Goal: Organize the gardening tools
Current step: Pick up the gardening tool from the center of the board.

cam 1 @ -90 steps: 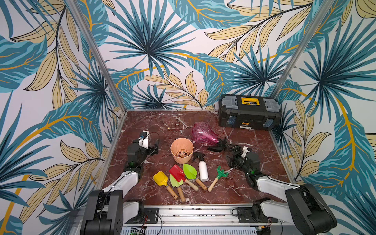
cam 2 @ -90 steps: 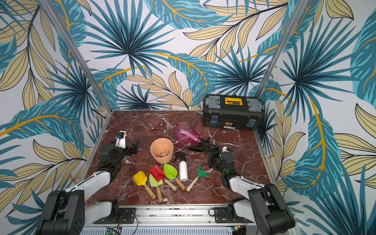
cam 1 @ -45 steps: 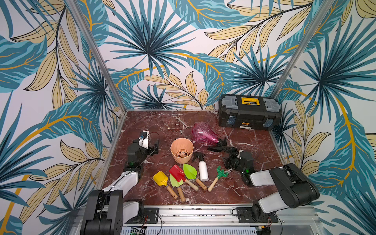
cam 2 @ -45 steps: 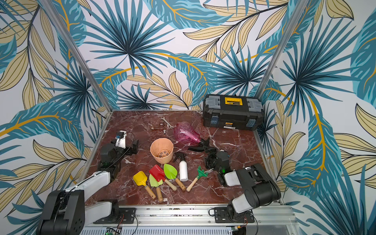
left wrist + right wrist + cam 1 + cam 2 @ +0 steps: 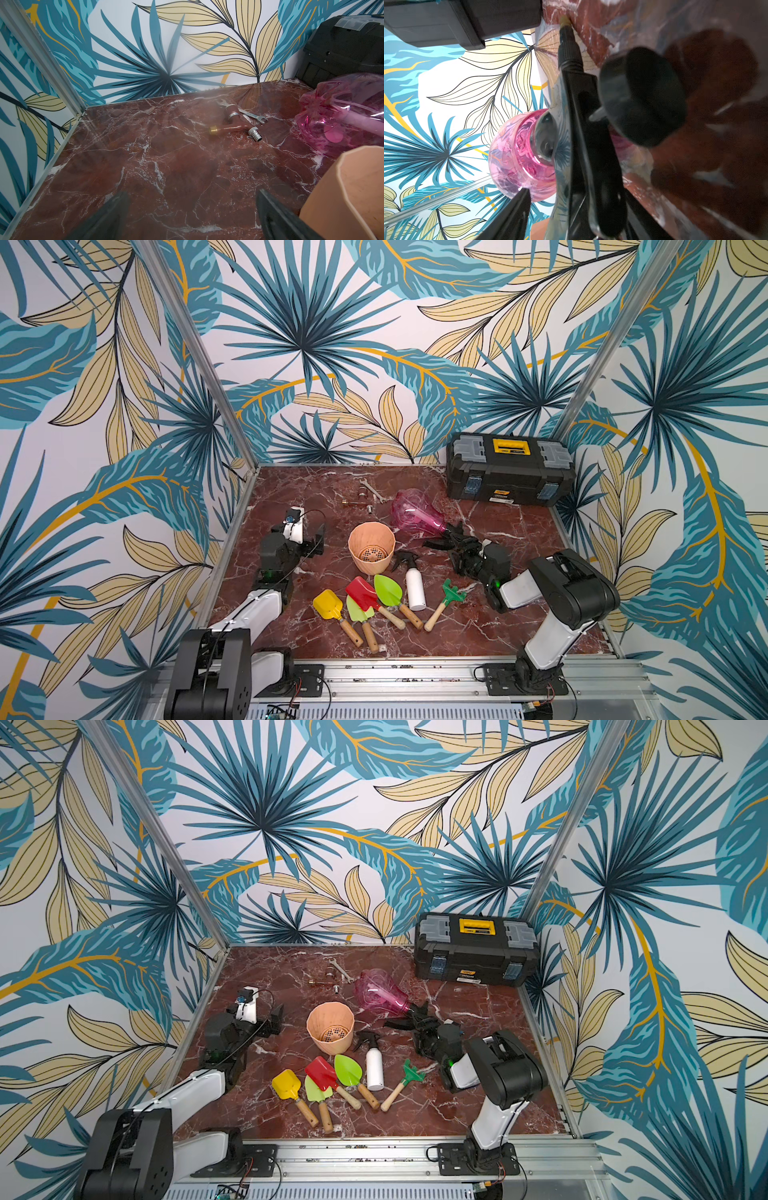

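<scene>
Right wrist view: pink spray bottle (image 5: pixel 521 158) framed; sorting seemingly just starting

The right gripper (image 5: pixel 457 547) flanks its pump head, toward the table's (image 5: pixel 519 531) back edge; grip unclear. The left gripper (image 5: pixel 193 194) hangs spread, empty. Five hand tools (image 5: pixel 365 597) and the white spray bottle (image 5: pixel 414 587) lie near the front edge.

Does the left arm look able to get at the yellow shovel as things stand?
Probably yes. The left hand is open and empty, and only bare table lies between it and the yellow shovel.
</scene>
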Available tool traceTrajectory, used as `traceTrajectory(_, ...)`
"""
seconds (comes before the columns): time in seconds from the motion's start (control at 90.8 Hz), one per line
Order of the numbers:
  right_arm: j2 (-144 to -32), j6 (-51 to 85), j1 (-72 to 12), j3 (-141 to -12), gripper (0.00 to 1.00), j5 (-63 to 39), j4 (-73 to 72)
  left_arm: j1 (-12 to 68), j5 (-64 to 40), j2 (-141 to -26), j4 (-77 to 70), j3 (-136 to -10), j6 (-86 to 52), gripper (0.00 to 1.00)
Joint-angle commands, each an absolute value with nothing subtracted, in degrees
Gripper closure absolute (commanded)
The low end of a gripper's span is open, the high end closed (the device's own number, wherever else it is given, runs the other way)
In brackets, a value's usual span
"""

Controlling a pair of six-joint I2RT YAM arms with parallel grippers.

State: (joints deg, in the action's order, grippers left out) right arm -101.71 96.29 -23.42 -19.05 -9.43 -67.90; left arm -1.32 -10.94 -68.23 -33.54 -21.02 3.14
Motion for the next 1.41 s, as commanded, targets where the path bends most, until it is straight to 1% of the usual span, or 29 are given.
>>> traceTrajectory(0.0,-103.89,97.43,-23.64,-19.82,0.32,-8.96,-71.6,-1.23,-11.29,-66.89,-33.05,-21.89,2.98,0.0)
traceTrajectory(0.33,-105.01,96.19,-23.65,-19.7,0.42,-6.66,-71.11,-1.17,-11.31,-66.8,-32.34,-22.06,3.16,0.0)
traceTrajectory(0.606,-106.3,96.17,-23.64,-19.56,0.54,-5.64,-73.73,-1.18,-11.32,-67.06,-31.87,-22.24,3.27,0.0)
traceTrajectory(0.76,-105.06,94.68,-23.64,-19.51,0.6,-4.96,-73.18,-1.2,-11.24,-67.06,-31.74,-22.31,3.38,0.0)
traceTrajectory(1.145,-94.57,85.14,-22.65,-19.78,0.74,-0.81,-63.69,-1.19,-11.26,-67.25,-31.46,-22.32,3.33,0.0)
traceTrajectory(1.398,-82.85,71.27,-21.85,-22.79,0.84,3.08,-49.8,-1.22,-11.08,-67.22,-31.25,-22.41,3.22,0.0)
